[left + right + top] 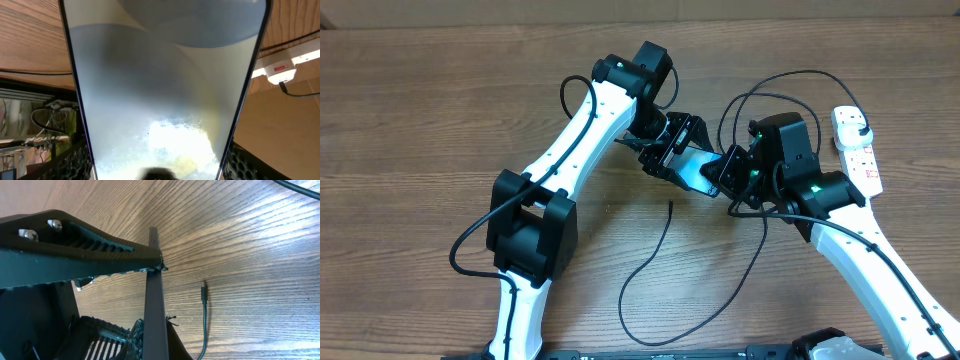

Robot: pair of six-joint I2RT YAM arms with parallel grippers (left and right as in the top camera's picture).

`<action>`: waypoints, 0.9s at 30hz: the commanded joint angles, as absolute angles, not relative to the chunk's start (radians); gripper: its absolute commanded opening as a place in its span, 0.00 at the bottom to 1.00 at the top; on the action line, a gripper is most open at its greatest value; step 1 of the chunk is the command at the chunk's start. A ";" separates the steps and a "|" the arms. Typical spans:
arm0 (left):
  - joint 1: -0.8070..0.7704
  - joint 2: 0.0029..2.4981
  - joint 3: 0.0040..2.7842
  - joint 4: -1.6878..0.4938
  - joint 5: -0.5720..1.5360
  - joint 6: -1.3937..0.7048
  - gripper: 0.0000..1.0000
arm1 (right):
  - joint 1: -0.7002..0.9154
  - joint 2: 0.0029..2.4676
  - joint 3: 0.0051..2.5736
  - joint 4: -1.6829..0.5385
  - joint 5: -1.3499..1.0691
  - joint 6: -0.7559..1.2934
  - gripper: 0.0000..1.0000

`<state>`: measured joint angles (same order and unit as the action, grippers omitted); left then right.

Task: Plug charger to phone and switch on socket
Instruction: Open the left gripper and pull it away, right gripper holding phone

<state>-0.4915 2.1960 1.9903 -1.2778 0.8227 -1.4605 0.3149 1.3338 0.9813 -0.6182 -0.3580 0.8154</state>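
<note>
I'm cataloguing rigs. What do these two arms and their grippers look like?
The left arm and right arm have white links joined by blocky black housings, some showing green lights. Black cables loop alongside. The left gripper and right gripper are black, with mesh-textured fingers.

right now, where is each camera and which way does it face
overhead: above table, looking down; left arm, right arm, phone between them.
left wrist: faces phone screen; own fingers at bottom corners.
right wrist: looks along table; own finger, phone edge-on, charger.
shared: phone in all; socket in overhead and left wrist.
</note>
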 commanded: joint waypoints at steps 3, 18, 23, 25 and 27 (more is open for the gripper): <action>-0.497 2.195 2.020 -1.278 0.834 -1.465 1.00 | 0.319 1.336 1.001 -0.611 -0.352 0.812 0.04; -0.442 2.195 2.020 -1.267 0.840 -1.262 0.93 | 0.319 1.336 1.001 -0.610 -0.350 0.812 0.04; -0.358 2.195 2.020 -1.266 0.921 -1.015 0.94 | 0.318 1.336 1.001 -0.608 -0.340 0.820 0.04; -0.326 2.195 2.020 -1.271 0.974 -0.957 0.94 | 0.313 1.336 1.001 -0.608 -0.334 0.855 0.04; -0.290 2.195 2.020 -1.273 1.028 -0.893 0.94 | 0.301 1.336 1.001 -0.608 -0.333 0.891 0.04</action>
<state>-0.3408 2.1960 1.9926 -1.2675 0.9085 -1.0763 0.3145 1.3384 0.9813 -0.6212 -0.3359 0.8360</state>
